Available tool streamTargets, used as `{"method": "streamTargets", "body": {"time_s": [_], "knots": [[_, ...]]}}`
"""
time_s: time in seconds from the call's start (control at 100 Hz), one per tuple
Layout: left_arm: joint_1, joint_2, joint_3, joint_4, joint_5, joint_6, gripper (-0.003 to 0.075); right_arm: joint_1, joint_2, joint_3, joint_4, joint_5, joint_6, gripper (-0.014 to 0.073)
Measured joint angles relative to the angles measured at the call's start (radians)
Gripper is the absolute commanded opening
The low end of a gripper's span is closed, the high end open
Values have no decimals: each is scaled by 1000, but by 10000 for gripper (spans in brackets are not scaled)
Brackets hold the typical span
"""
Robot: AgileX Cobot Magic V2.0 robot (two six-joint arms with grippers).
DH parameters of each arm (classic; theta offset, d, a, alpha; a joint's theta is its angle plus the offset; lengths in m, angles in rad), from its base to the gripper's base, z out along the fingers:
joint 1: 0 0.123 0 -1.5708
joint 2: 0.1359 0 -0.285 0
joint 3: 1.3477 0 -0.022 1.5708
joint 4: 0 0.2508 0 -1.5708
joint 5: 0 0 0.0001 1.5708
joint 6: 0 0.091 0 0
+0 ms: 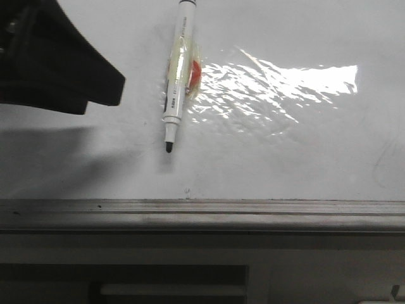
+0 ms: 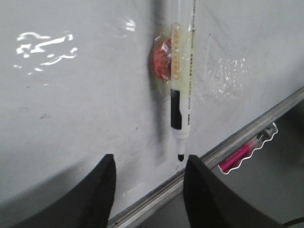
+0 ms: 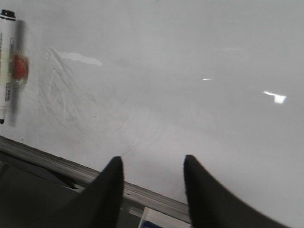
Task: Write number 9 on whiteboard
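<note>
The whiteboard [image 1: 285, 158] fills the front view, glossy, with a wrinkled shiny patch and a grey rim [image 1: 202, 209] along its near edge. No clear dark stroke of the number 9 shows on it, only faint smears. A white marker pen [image 1: 178, 69] with a black tip lies on the board, tip toward the rim. It also shows in the left wrist view [image 2: 183, 80] and the right wrist view [image 3: 7, 61]. My left gripper [image 2: 147, 164] is open and empty, just short of the pen's tip. My right gripper [image 3: 153, 164] is open and empty over the rim, to the right of the pen.
A red and yellow taped patch [image 1: 193, 71] sits beside the pen's barrel. A tiny dark squiggle [image 1: 187, 189] lies near the rim. My left arm [image 1: 57, 63] hangs over the board's far left. A pink object [image 2: 237, 156] lies in a holder below the rim.
</note>
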Motion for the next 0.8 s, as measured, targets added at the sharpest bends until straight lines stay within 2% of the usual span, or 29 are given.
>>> {"method": "streamTargets", "body": {"time_s": [0.12, 0.27, 0.8], "knots": [[-27, 59, -9, -73, -57, 0, 316, 0, 39, 0, 24, -21, 0, 407], [-31, 122, -41, -131, -63, -2, 316, 0, 67, 0, 31, -52, 0, 407], [-31, 191, -100, -148, -63, -2, 315, 0, 106, 0, 33, -91, 2, 407]]}}
